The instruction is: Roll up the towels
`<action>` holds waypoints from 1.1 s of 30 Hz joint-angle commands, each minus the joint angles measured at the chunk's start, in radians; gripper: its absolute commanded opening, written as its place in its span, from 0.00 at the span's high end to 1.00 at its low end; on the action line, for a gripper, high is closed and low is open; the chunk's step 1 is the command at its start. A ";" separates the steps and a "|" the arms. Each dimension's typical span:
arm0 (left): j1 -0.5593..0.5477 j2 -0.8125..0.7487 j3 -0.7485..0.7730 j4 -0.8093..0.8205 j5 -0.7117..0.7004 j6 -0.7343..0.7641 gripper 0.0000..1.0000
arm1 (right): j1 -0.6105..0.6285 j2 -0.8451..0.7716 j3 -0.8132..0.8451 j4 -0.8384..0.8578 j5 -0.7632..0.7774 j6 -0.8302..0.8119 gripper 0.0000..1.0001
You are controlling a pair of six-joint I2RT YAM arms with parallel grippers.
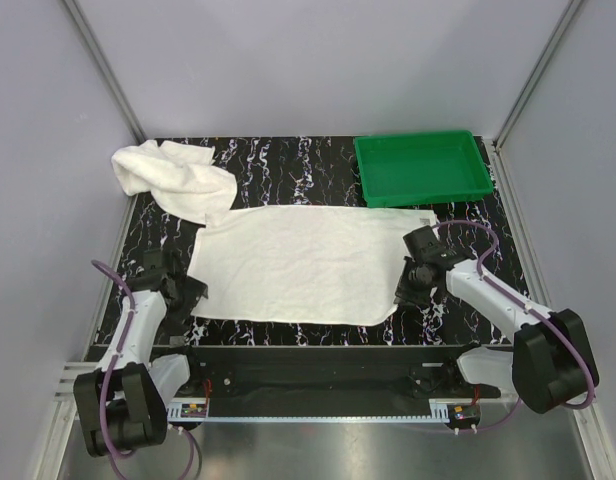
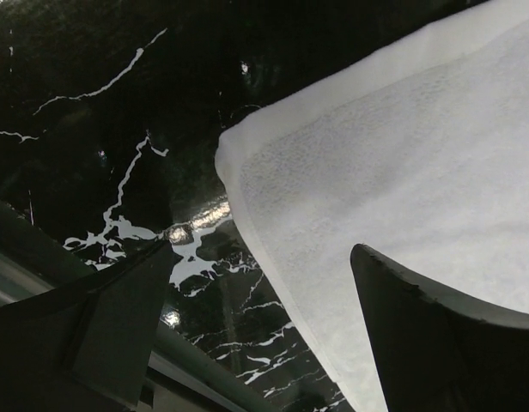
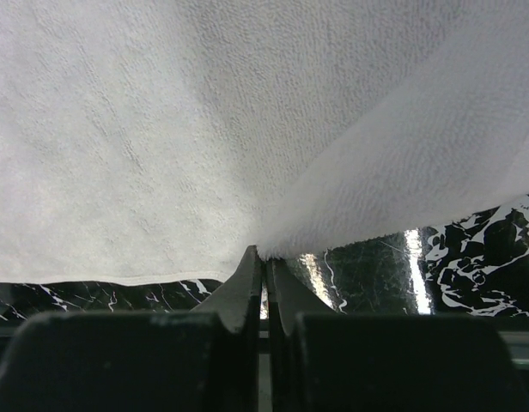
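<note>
The larger white towel (image 1: 308, 262) lies spread flat across the middle of the black marble table. The smaller white towel (image 1: 173, 177) sits crumpled at the back left. My right gripper (image 1: 412, 290) is shut on the larger towel's right edge near its near corner; in the right wrist view (image 3: 266, 253) the cloth (image 3: 204, 129) rises pinched from the closed fingertips. My left gripper (image 1: 185, 290) is open at the towel's near left corner; in the left wrist view (image 2: 260, 257) the corner (image 2: 247, 159) lies between the spread fingers (image 2: 419, 326), untouched.
A green plastic tray (image 1: 422, 167) stands at the back right, just behind the towel's far right corner. Grey walls close in the table on three sides. A black rail (image 1: 308, 360) runs along the near edge between the arm bases.
</note>
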 commanded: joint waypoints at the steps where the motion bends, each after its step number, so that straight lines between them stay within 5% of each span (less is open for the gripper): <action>1: -0.002 0.034 -0.019 0.087 -0.050 -0.014 0.12 | 0.007 0.016 0.034 0.037 -0.027 -0.024 0.99; 20: -0.005 0.145 -0.050 0.281 -0.073 0.063 0.91 | 0.007 0.007 0.038 -0.006 -0.020 -0.012 1.00; 25: -0.005 0.069 -0.015 0.235 0.005 0.087 0.98 | 0.007 -0.061 0.040 -0.061 -0.016 0.032 1.00; 33: -0.005 -0.178 0.094 -0.004 0.043 0.073 0.95 | 0.009 -0.248 0.020 -0.210 0.028 0.106 1.00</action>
